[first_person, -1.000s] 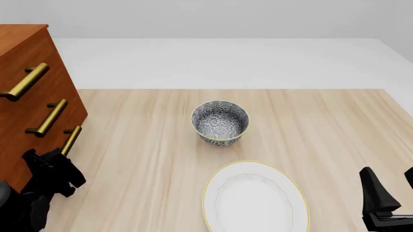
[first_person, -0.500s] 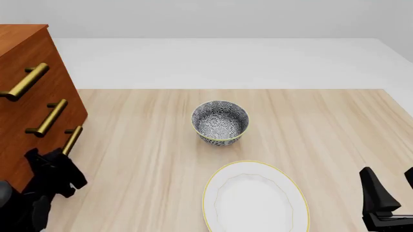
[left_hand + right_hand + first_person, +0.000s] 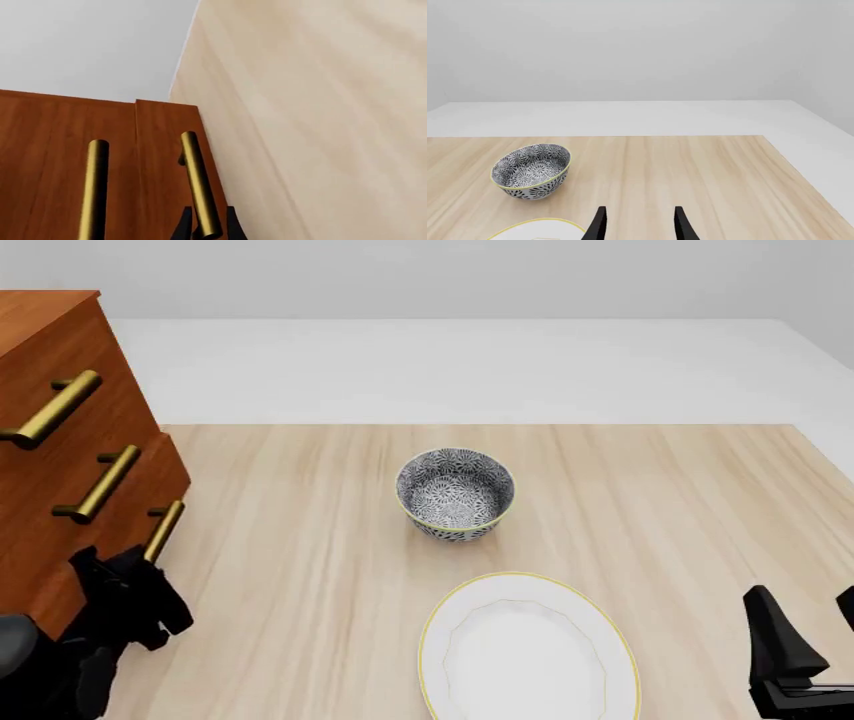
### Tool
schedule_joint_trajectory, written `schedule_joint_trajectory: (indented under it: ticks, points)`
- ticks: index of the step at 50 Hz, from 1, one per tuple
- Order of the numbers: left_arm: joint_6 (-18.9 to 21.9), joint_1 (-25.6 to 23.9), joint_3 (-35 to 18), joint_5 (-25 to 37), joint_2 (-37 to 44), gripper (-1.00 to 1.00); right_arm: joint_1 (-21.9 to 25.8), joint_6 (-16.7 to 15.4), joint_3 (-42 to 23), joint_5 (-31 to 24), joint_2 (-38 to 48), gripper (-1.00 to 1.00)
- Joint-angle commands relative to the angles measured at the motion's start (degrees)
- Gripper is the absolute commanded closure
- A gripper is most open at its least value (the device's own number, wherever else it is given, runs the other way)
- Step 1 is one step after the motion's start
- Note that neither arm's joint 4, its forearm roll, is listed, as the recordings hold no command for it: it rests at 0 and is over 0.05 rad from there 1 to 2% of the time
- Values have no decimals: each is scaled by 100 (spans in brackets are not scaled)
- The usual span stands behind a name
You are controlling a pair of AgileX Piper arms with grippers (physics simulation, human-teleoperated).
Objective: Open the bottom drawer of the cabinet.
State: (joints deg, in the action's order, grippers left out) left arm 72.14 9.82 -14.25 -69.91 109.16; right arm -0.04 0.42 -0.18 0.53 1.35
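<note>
The cabinet (image 3: 54, 390) stands at the table's left edge, reddish-brown with three brass bar handles. Its bottom drawer (image 3: 150, 488) juts slightly out from the front face. My left gripper (image 3: 140, 565) is shut on the near end of that drawer's brass handle (image 3: 164, 525). In the left wrist view the handle (image 3: 198, 185) runs between the two black fingertips of the left gripper (image 3: 208, 227), with the drawer front (image 3: 160, 160) behind it. My right gripper (image 3: 805, 625) hovers open at the near right of the table, its fingers (image 3: 598, 224) apart around nothing.
A patterned bowl (image 3: 455, 493) sits mid-table, also seen in the right wrist view (image 3: 532, 171). A white plate with a yellow rim (image 3: 527, 650) lies in front of it. The middle drawer's handle (image 3: 93, 190) runs beside the gripped one.
The bottom drawer has slid a little out of the cabinet, to the right, and my left gripper moved with its handle. The right arm stayed still.
</note>
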Motion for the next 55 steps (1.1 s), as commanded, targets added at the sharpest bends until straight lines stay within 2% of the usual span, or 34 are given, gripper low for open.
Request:
schedule_joint_trajectory:
  ticks: [1, 55]
  points:
    - [50, -620, -467, 1, 485, 100, 1, 1, 0, -1, -4, -100]
    - [76, -1403, -862, 1, 905, 100, 0, 1, 0, 0, 0, -100]
